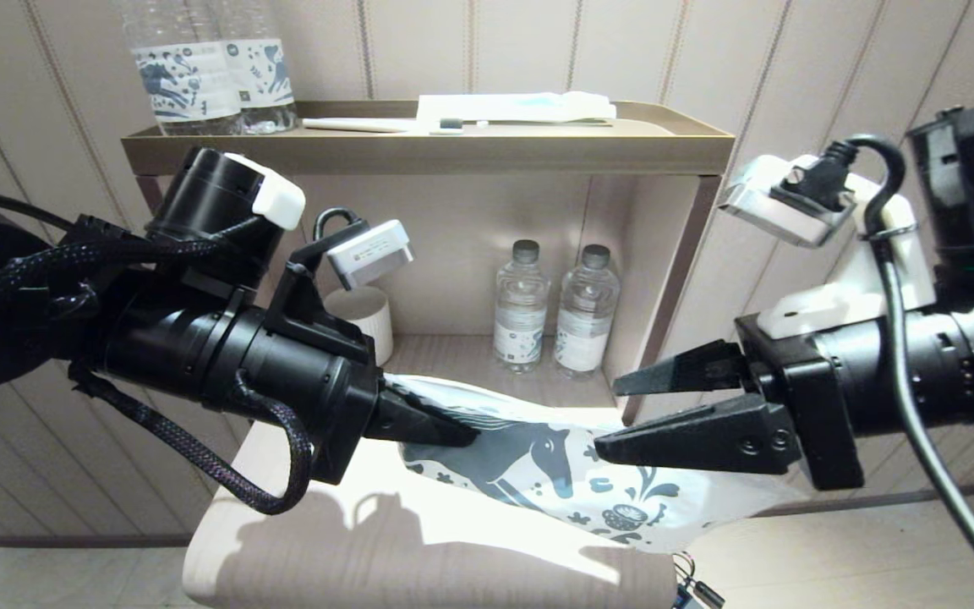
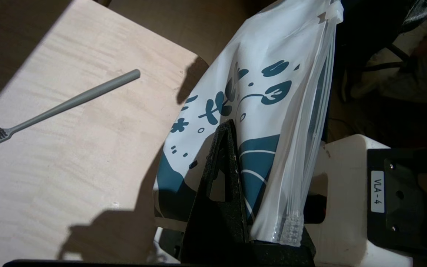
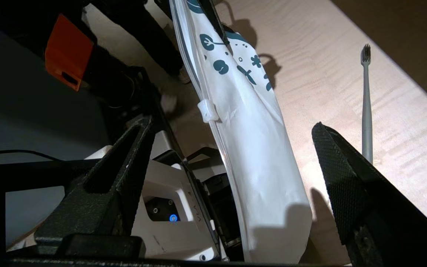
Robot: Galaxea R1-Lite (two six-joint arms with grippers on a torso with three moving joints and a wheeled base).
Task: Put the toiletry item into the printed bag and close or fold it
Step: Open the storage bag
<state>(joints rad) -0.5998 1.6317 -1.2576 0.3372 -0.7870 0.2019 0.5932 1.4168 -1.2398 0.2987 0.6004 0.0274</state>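
The left gripper (image 1: 453, 433) is clenched on one end of the flat white translucent plastic pouch printed with a dark blue horse and flowers (image 1: 538, 474), holding it lifted above the pale wooden table (image 1: 419, 550), while the right gripper (image 1: 614, 414) hangs beside the pouch's other end with its fingers spread and nothing between them. In the right wrist view the pouch (image 3: 250, 148) hangs in the gap between the two black fingers (image 3: 347, 185), touching neither as far as can be made out, and its small white zip slider (image 3: 207, 110) sits on the sealed edge. The slim pale grey toothbrush with a dark bristle head (image 2: 58, 105) lies flat on the table, well apart from the pouch and from both grippers, so the item is not yet inside. The step in hand looks like getting a second hold on the pouch so its mouth can be opened. It would go best if the right fingers close on the zip edge near the slider, not on the slack middle of the film, and if the left grip stays firm so the thin plastic does not slide or twist. Pulling gently matters, since the film is limp and will crumple. Whether the zip is fully shut cannot be told, as the edge is seen only side-on. The head view does not show the toothbrush at all, the arms covering that part of the table, and the left fingers are closed on the pouch's end.
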